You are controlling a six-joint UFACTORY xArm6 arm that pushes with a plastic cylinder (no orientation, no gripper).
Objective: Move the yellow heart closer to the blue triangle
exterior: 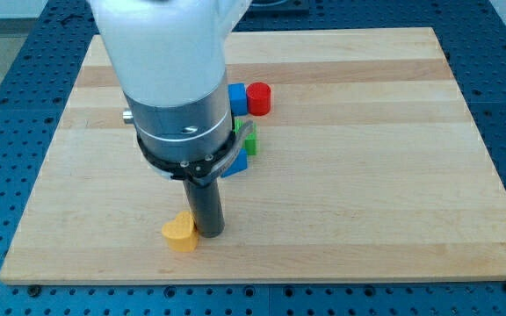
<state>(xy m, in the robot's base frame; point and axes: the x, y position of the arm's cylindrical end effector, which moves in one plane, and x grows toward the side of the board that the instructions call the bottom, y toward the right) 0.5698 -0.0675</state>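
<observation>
My end effector is a bare rod with nothing to open or close; my tip (208, 233) rests on the tabletop (367, 175), touching the yellow heart (180, 233) on its right. The blue triangle (238, 164) lies well above, mostly hidden behind my arm.

The board (358, 175) is pale wood with lengthwise grain in light and darker strips, smooth, with a low satin sheen. The surface around it (7, 96) is blue, matt and perforated with a regular hole grid. The arm housing (161, 44) is white, smooth and slightly glossy; below it sits a grey metallic collar (183, 110) with a dull brushed look. The rod (206, 211) is dark and matt. The yellow heart (180, 233) and red cylinder (258, 98) look smooth, solid-coloured and matt.
</observation>
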